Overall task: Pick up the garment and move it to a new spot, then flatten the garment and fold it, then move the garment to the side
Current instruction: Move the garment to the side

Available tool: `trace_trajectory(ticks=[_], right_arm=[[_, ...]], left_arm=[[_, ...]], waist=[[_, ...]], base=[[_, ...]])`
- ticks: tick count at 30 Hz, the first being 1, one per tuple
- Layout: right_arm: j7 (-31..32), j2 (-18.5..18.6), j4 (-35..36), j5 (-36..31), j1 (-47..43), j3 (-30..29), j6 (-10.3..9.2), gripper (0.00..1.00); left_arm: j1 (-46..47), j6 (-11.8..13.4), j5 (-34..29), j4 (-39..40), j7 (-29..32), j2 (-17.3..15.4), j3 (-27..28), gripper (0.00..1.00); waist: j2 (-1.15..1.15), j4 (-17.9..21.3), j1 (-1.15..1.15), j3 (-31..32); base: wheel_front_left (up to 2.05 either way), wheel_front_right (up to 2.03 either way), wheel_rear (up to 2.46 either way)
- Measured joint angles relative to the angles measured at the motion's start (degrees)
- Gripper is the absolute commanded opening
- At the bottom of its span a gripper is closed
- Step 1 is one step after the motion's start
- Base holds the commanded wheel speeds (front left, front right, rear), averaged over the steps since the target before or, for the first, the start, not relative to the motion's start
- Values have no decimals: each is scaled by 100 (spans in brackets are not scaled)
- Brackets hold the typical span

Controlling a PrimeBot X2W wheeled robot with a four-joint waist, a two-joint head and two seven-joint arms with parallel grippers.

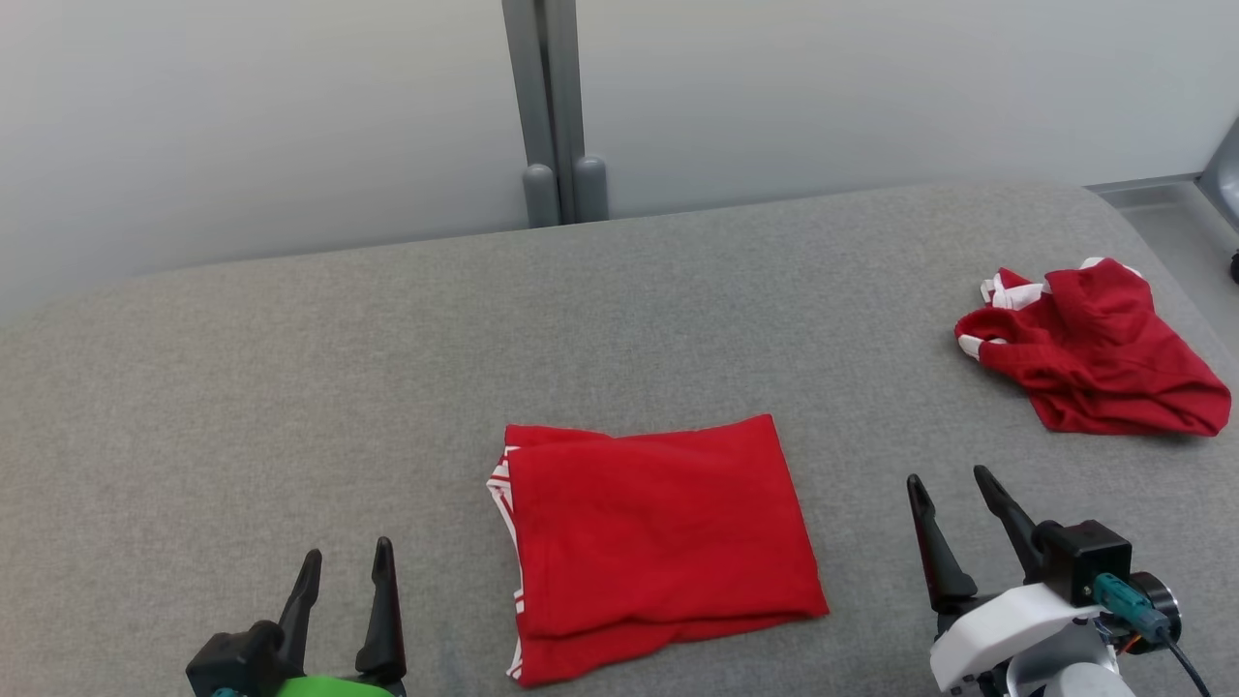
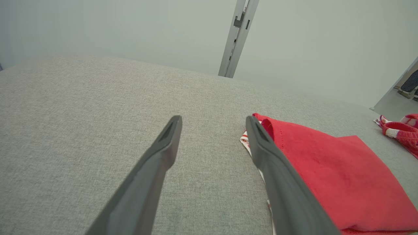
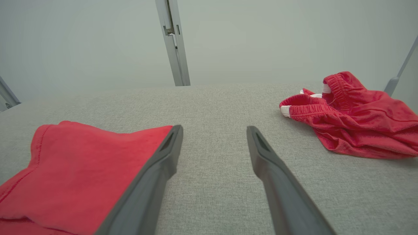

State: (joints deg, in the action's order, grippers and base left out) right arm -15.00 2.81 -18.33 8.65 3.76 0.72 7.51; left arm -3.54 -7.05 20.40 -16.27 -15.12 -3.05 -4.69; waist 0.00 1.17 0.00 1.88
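Left gripper (image 1: 347, 548) and right gripper (image 1: 947, 474) both spread, empty, flanking the folded red garment (image 1: 658, 542) mid grey surface (image 1: 290, 387); looks light and limp, so you'd pinch all layers at opposite side edges.

Your light is bright, soft and even in all three views. Shadows stay faint: a thin dark line under the folded garment's (image 1: 658, 542) near edge on the grey tabletop (image 1: 290, 387). The head view is sharp; in the wrist views the close pincer fingers (image 2: 153, 169) look slightly soft, and the wall post (image 3: 173, 42) leans.
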Motion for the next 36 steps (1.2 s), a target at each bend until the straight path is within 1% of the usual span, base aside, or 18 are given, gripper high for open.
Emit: trace_trajectory(ticks=[5,6,9,15,21,24,27,32,33,34,35,36], right_arm=[[13,3,-302,-12,129,148,0,100],[105,-1,-397,-9,231,205,0,100],[424,1,-603,-67,633,403,0,100],[1462,-1,-1080,-49,1266,862,0,100],[2366,-4,-1479,51,1639,1014,0,100],[2635,2,-1655,129,1756,1054,0,100],[2870,-1,-1837,385,1847,1213,0,100],[2971,2,-2078,634,2078,1433,0,100],[2970,2,-2123,668,2124,1493,-1,96],[2969,12,-2157,710,2169,1546,0,78],[2966,20,-2186,734,2205,1594,-1,37],[2942,22,-2224,749,2254,1663,-1,20]], left_arm=[[1,-3,-25,-2,0,4,5,100],[5,-3,-27,-3,0,5,7,100],[28,-4,-33,-20,1,7,7,100],[92,-8,-38,-15,0,9,13,100],[186,-9,-38,22,0,12,80,100],[224,-9,-38,27,0,12,103,100],[284,-10,-36,31,0,12,114,100],[321,-22,14,41,0,13,112,100],[337,-22,20,41,0,13,107,100],[353,-22,22,41,0,13,98,100],[364,-22,31,41,0,13,89,100],[379,-22,52,41,0,13,77,100]], waist=[[0,-16,0,-20],[0,-20,0,-28],[0,-46,0,-58],[0,-159,0,-148],[0,-311,0,-322],[0,-394,0,-424],[0,-470,0,-524],[0,-536,0,-686],[0,-540,0,-715],[0,-541,0,-739],[0,-538,0,-756],[0,-528,0,-774]], base=[[0,0,0],[0,0,0],[0,0,0],[0,0,0],[0,0,0],[0,0,0],[0,0,0],[0,0,0],[0,0,0],[0,0,0],[0,0,0],[0,0,0]])
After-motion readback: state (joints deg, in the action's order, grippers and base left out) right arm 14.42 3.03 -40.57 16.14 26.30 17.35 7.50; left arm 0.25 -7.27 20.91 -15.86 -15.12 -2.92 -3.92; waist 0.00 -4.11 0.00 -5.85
